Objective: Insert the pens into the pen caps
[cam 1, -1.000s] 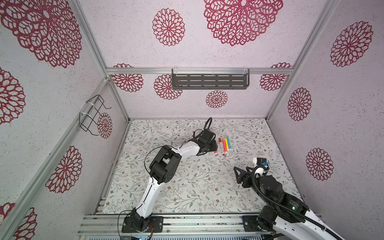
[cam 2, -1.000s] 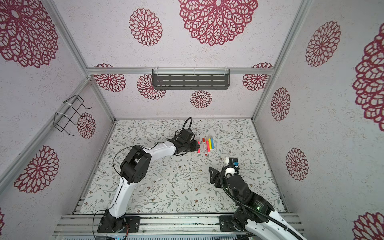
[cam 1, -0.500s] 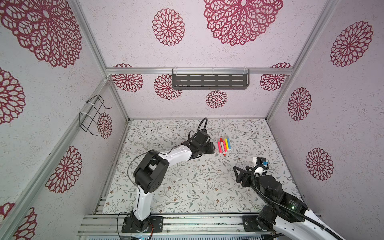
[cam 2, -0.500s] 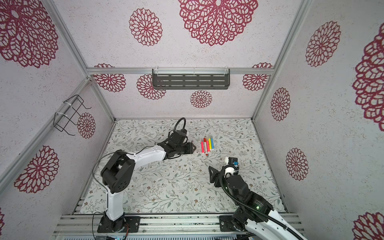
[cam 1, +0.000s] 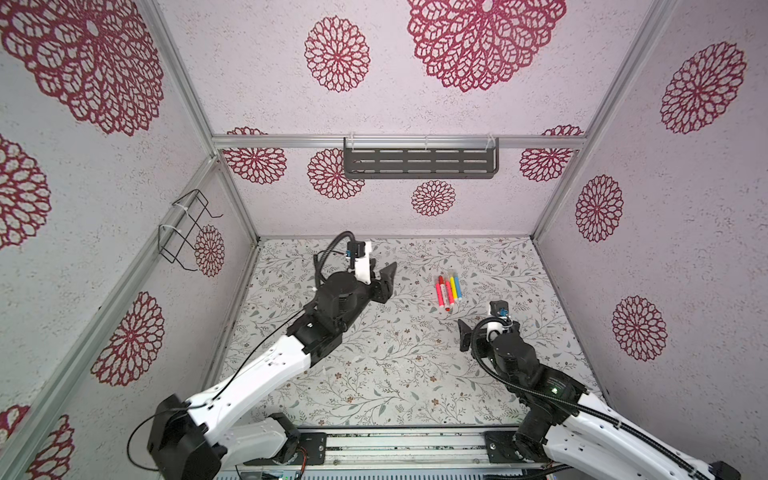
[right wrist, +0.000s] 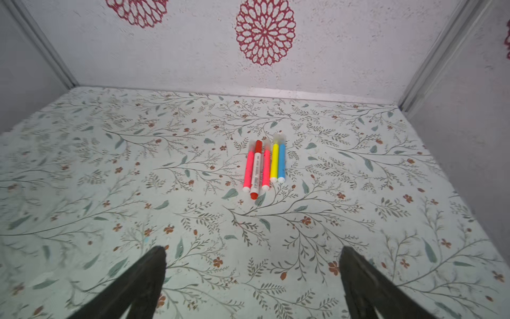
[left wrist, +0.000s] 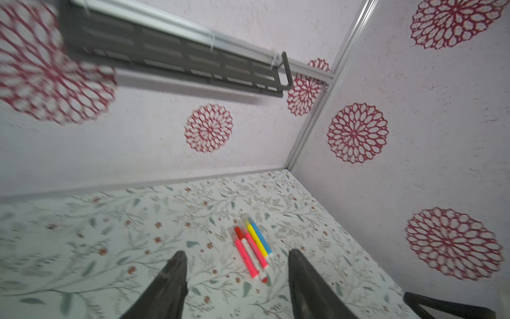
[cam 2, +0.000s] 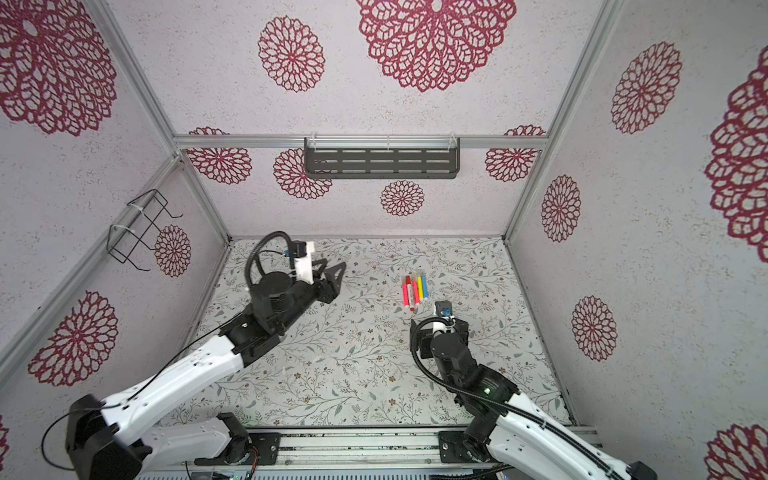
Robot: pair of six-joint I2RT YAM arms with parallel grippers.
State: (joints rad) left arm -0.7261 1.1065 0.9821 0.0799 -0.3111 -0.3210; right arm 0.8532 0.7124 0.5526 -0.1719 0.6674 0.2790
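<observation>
Several pens (cam 1: 449,291) (cam 2: 414,293) lie side by side on the floral table, right of centre: pink, white with red ends, pink, yellow, blue. The pen caps sit on their far ends, a red cap (right wrist: 258,145) and pale translucent caps (right wrist: 278,138). My left gripper (cam 1: 380,270) (cam 2: 330,266) hangs open above the table to the left of the row, with nothing between its fingers; in the left wrist view the pens (left wrist: 245,258) show beyond its tips (left wrist: 236,252). In front of the row, my right gripper (cam 1: 478,328) (right wrist: 253,250) stands wide open and empty, pointing at it.
A grey slotted shelf (cam 1: 419,160) hangs on the back wall and a black wire rack (cam 1: 187,228) on the left wall. Patterned walls close the table on three sides. The metal rail (cam 1: 407,446) with both arm bases runs along the front edge.
My left gripper has drawn back leftward and upward from the pens and opened wider. The right gripper's jaws have opened further; its arm has hardly moved.
</observation>
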